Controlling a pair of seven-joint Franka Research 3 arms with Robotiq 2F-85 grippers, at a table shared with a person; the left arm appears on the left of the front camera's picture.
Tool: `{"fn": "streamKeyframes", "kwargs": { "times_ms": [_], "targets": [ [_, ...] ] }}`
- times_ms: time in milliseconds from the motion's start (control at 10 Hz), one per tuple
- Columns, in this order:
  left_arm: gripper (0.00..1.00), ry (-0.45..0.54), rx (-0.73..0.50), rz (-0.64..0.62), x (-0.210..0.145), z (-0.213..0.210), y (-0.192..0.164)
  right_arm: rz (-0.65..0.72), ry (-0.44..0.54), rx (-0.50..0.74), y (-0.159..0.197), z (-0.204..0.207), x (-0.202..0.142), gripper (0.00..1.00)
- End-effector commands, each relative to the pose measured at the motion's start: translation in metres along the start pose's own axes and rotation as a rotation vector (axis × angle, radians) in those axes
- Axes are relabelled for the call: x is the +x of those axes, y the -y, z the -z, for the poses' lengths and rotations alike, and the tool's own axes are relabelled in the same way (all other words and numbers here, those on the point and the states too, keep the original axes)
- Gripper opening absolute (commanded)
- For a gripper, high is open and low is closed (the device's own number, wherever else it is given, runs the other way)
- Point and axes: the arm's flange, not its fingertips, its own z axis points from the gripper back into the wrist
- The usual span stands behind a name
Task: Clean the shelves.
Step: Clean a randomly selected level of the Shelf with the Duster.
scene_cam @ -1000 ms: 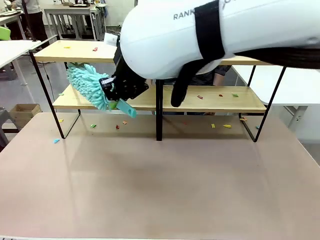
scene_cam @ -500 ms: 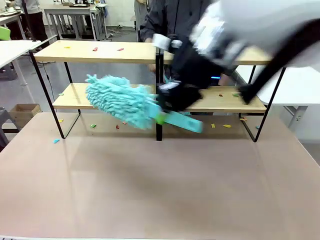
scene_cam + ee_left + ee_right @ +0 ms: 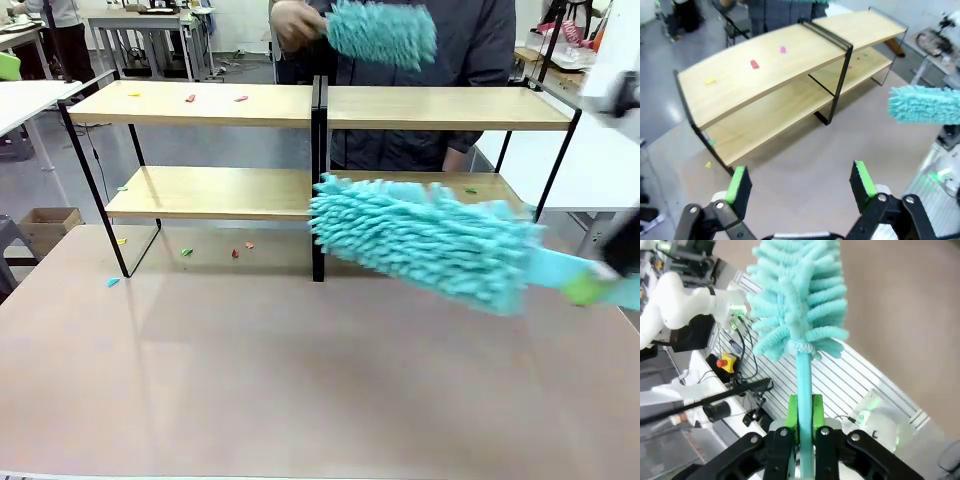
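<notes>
Since a second ago, your right arm swung from the left half of the shelves [image 3: 200,105] across to the far right of the front view. It took the teal duster [image 3: 420,245] with it, from the left end of the lower tier to the right half. The arm no longer blocked the view, so both upper boards showed in full.

Your right gripper [image 3: 805,410] was shut tight on the duster's teal handle [image 3: 804,372], one green pad [image 3: 792,412] pressed on each side of it. In the front view the fluffy head hung tilted in front of the lower right board. Its tip was near the black central upright [image 3: 318,180] and its handle ran down toward the right edge. Motion blur made it impossible to tell whether the head touched the board.

Your left gripper [image 3: 800,182] hovered above the table [image 3: 300,380], jaws spread wide and holding nothing, looking down at the shelves from their left end.

The shelves stood at the far side of the table. Small coloured scraps [image 3: 190,98] lay on the upper left board, and more scraps [image 3: 235,253] lay on the table under the left half. One green scrap [image 3: 470,189] showed on the lower right board above the duster head.

Behind the shelves, a person in a dark top held a second teal duster [image 3: 380,32] in one hand [image 3: 295,22], above the top tier near the middle.
</notes>
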Motion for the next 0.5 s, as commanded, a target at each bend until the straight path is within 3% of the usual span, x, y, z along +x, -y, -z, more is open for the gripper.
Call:
{"fn": "streamKeyframes", "kwargs": {
  "times_ms": [0, 200, 300, 400],
  "targets": [
    [1.00, -0.009, 0.002, -0.001, -0.001, 0.000, 0.001, 0.010, 0.021, 0.009, 0.034, -0.033, -0.044, 0.13],
    [1.00, -0.009, 0.002, -0.001, -0.001, 0.000, 0.001, 0.093, 0.037, -0.035, 0.046, -0.051, -0.084, 0.13],
    [1.00, -0.009, 0.002, -0.001, -0.001, 0.000, 0.001, 0.140, 0.082, -0.076, 0.043, -0.049, -0.088, 0.13],
    [1.00, -0.009, 0.002, -0.001, -0.001, 0.000, 0.001, 0.086, 0.028, -0.003, 0.041, -0.045, -0.075, 0.13]
  ]
}}
